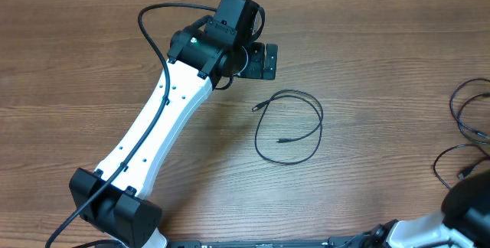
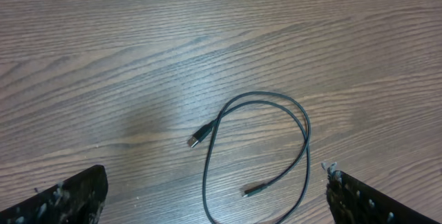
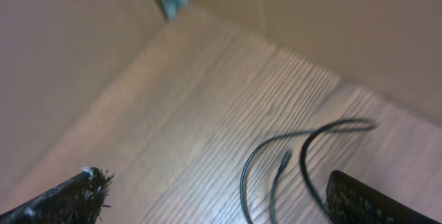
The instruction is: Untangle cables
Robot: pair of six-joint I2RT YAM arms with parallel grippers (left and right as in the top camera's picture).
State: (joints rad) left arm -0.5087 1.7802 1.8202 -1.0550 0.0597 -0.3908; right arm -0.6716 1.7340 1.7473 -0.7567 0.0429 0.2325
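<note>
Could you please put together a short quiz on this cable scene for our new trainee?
1. True or false: the left gripper has its jaws shut on the looped cable.
2. Where do the other cables lie in the overhead view? A) by the right edge of the table; B) inside the loop; C) by the left edge.
3. How many plug ends of the looped cable are visible?
Key: 1 false, the jaws stand open and hold nothing; 2 A; 3 two.
</note>
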